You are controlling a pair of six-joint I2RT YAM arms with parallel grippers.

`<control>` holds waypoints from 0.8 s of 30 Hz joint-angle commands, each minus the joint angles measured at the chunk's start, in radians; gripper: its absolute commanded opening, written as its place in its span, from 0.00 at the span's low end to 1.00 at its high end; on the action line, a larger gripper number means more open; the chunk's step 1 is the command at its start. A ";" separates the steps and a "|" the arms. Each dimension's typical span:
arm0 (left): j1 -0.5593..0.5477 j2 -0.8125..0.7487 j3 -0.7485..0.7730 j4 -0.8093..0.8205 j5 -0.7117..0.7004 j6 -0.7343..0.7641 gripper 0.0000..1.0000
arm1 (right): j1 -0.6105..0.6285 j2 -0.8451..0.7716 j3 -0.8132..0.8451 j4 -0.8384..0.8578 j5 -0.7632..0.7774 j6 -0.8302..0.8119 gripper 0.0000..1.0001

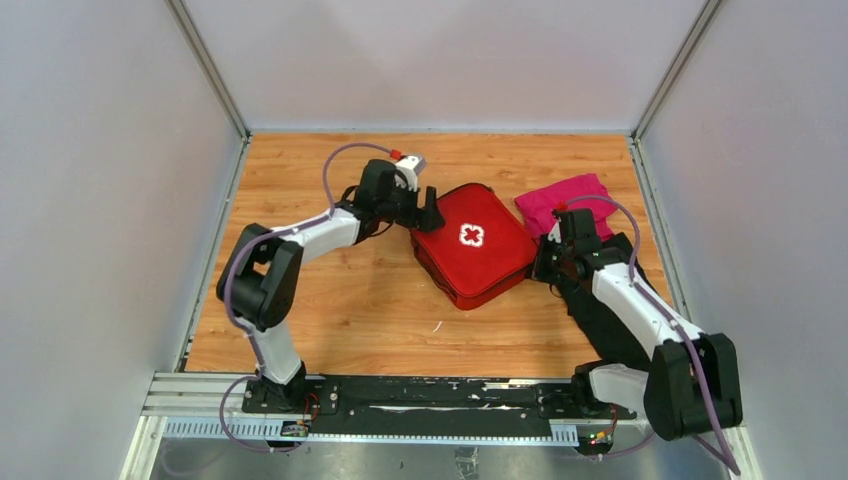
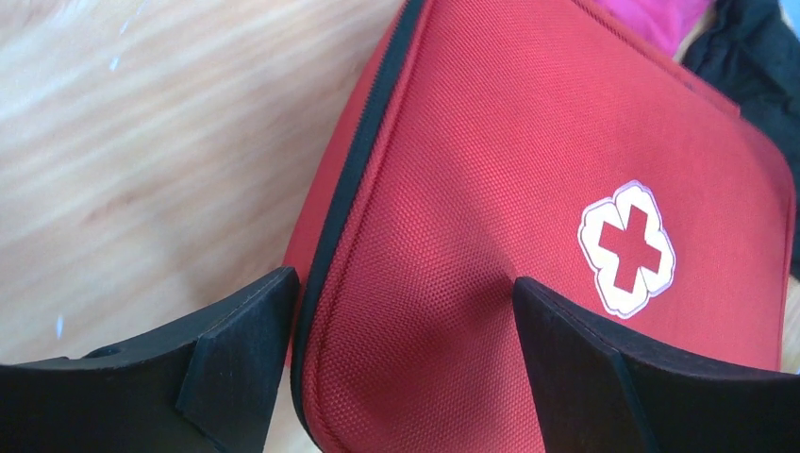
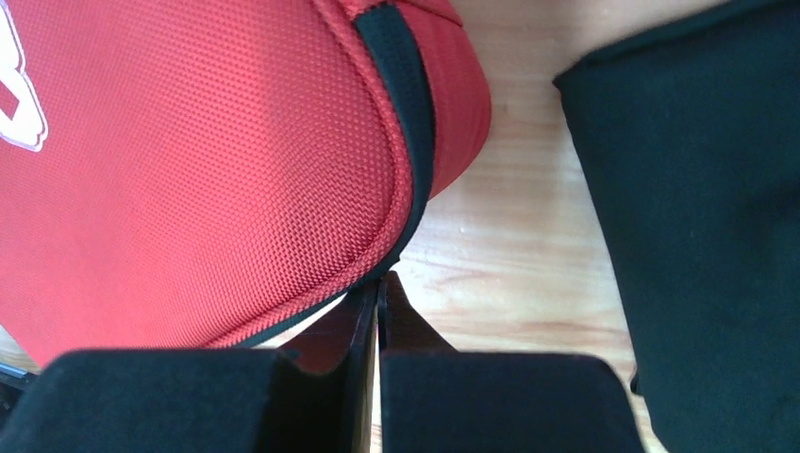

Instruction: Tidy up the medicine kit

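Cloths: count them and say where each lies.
2. Magenta cloth: beyond the kit's far-right edge. Black cloth: right of the kit, under the right arm. More may be hidden.

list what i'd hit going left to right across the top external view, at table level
left gripper → medicine kit → magenta cloth; the right gripper and black cloth are left out because they overlap the magenta cloth sideways

the closed red medicine kit [image 1: 472, 245] lies on the wooden table [image 1: 340, 300], a magenta cloth [image 1: 565, 200] just beside it.
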 commanded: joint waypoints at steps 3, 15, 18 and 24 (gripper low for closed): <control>-0.036 -0.244 -0.144 -0.157 -0.093 0.010 0.89 | 0.032 0.147 0.102 0.075 -0.138 -0.074 0.00; -0.030 -0.539 -0.216 -0.414 -0.383 0.190 1.00 | 0.108 0.482 0.407 0.085 -0.158 -0.152 0.00; -0.031 -0.608 -0.239 -0.419 -0.356 0.219 1.00 | 0.108 0.501 0.428 0.084 -0.149 -0.183 0.00; -0.104 -0.732 -0.272 -0.408 -0.473 0.279 1.00 | 0.108 0.508 0.419 0.077 -0.157 -0.206 0.00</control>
